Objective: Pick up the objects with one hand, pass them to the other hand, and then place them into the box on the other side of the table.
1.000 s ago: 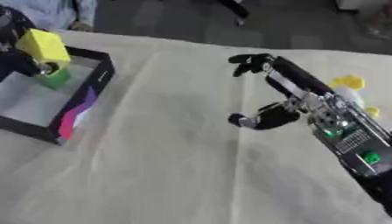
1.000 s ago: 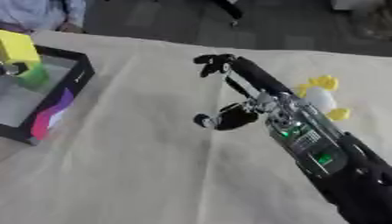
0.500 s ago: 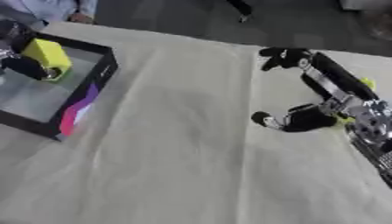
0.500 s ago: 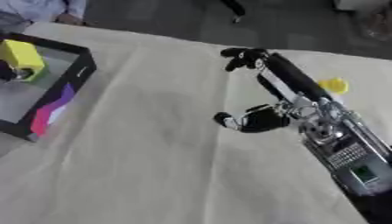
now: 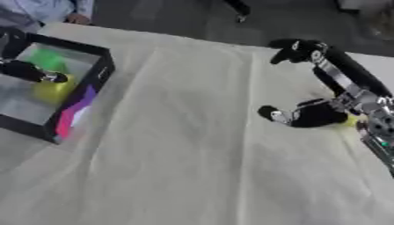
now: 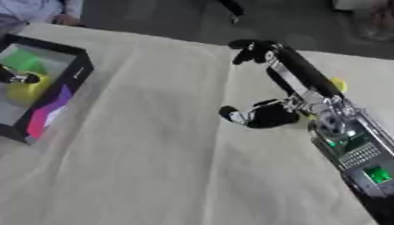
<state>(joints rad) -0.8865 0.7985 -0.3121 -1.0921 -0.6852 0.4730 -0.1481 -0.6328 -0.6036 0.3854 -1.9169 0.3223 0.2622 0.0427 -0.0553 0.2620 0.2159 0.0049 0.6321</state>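
The left hand (image 5: 31,72) has let go of the yellow block (image 5: 52,89) inside the box (image 5: 86,102), fingers open; right hand (image 6: 265,115) spread empty.

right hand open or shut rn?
Open. The right hand hovers over the cloth with fingers extended and thumb spread apart, holding nothing.

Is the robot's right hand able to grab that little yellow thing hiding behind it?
Probably yes. The right hand is open, and the yellow thing lies on the cloth just beyond it, with nothing between them.
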